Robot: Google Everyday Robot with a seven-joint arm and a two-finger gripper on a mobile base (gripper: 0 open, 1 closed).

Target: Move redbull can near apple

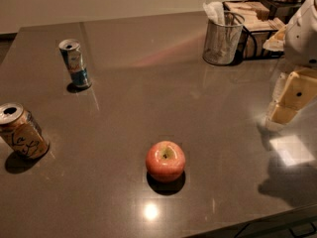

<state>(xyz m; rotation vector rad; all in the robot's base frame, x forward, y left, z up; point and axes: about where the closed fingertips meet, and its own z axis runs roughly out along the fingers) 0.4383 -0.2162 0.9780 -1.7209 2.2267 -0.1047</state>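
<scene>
**Grey-brown countertop: can at upper left, apple at lower centre, gripper at right edge**

Glossy dark grey-brown stone countertop (pixel 148 83) fills almost the whole frame, with a pale wall along the top and bright light spots reflected low in the picture.

A slim, tall redbull can (pixel 75 63) with a blue and silver-white body and a silver top stands at the upper left of the frame. It is upright on the counter, its top leaning slightly to the left in the picture, and nothing touches it. The round red-pink apple (pixel 165 160) with a yellowish patch around its stem dimple sits at lower centre, stem side up, well apart from the redbull can.

At the left edge, below the redbull can, stands a wider tan-gold can (pixel 21 131) with dark script lettering and an opened silver top, apart from both other items.

Further out, at the upper right, a silver wire-mesh cup (pixel 224 37) holds white paper napkins (pixel 214 11). Just beside it, to the right, is a dark-framed rack (pixel 257 21) of light-coloured packets.

Cream-yellow and white, the gripper (pixel 287 100) hangs at the right edge of the frame, well above the counter, below the white arm housing (pixel 303 31). It is far from the redbull can and well apart from the apple. It has hold of nothing, and it is open.
</scene>
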